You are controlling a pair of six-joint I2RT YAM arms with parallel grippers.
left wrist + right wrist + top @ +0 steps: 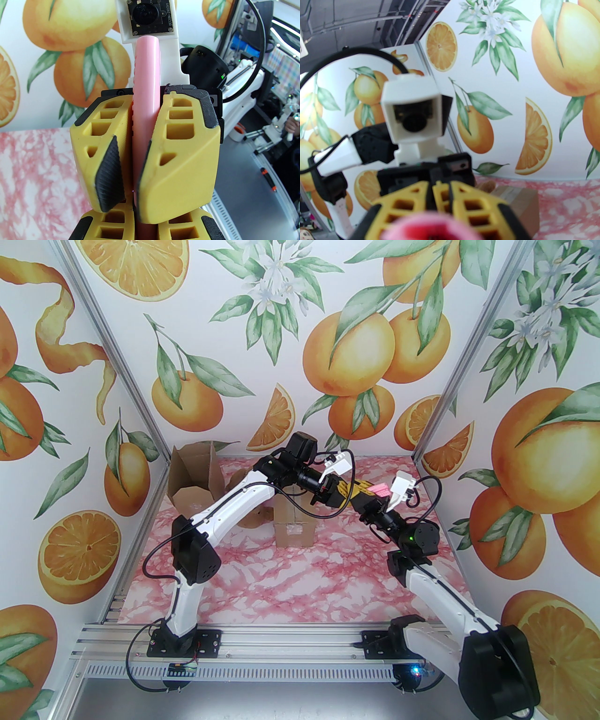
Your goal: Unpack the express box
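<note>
The left tool [346, 491] and the right tool [134, 164] both clamp one pink bar [145, 70] — held above the surface [281, 587]. A cardboard box [294, 527] stands nearby.

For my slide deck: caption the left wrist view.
Left tool and right tool both clamp the pink bar, tip to tip, in mid-air.

Tabletop [290, 587]: pink marbled sheet (the landmark here).
Walls [281, 333]: orange-and-leaf print, rising behind and beside the tabletop.
Rail [281, 643]: slotted aluminium, along the tabletop's near edge.
</note>
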